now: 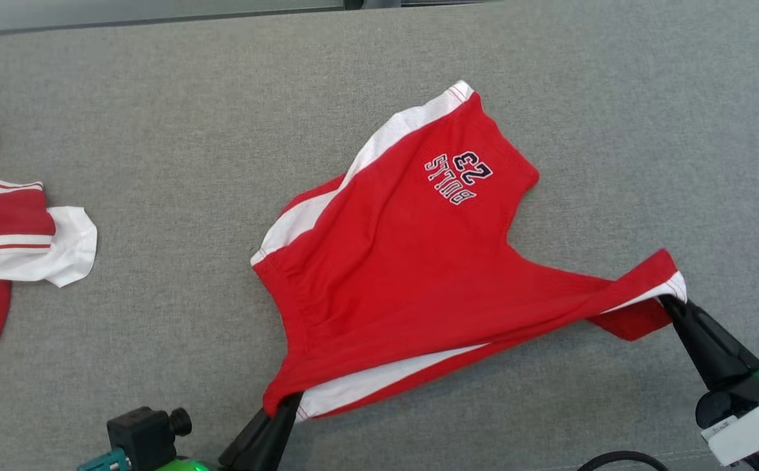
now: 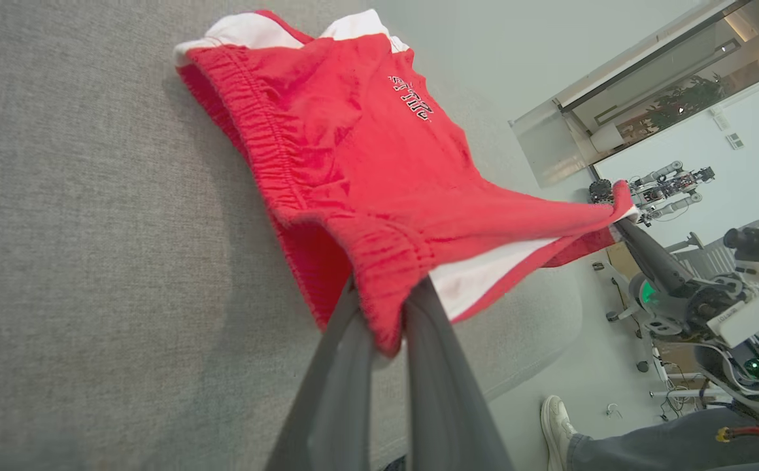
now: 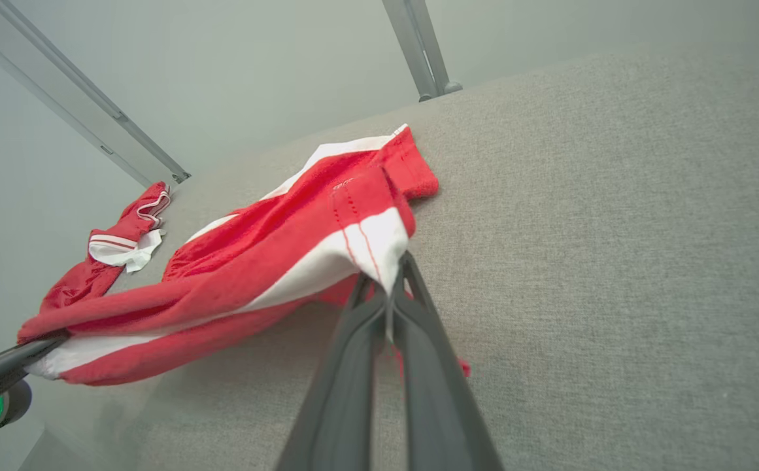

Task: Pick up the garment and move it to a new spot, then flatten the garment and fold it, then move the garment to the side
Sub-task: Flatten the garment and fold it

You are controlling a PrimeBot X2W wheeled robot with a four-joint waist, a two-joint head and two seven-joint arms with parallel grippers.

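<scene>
Gripping the shorts (image 1: 405, 261) at two points, the robot has them stretched across the lower middle of the head view. The left gripper (image 1: 286, 411) is closed on the waistband corner at the bottom edge. The right gripper (image 1: 670, 302) is closed on the hem of one leg at the right. The near edge hangs taut between them, lifted off the table (image 1: 157, 131). The far leg, with its print, lies on the table toward the upper centre. A second garment (image 1: 6, 248) lies well apart at the left edge.

This looks like the folding step, with the near edge being carried over the far one. To do it well, hold the near edge taut and carry both grippers evenly toward the top of the frame, so the near edge folds over the far leg flat rather than bunching. The held leg is twisted, with white stripe and red underside showing together. The right gripper therefore likely needs to swing further right and level the hem before lowering. Lower both ends together and let go only once the cloth rests on the table. Loosening one side early would let the gathered waistband pull the fabric into a heap.
</scene>
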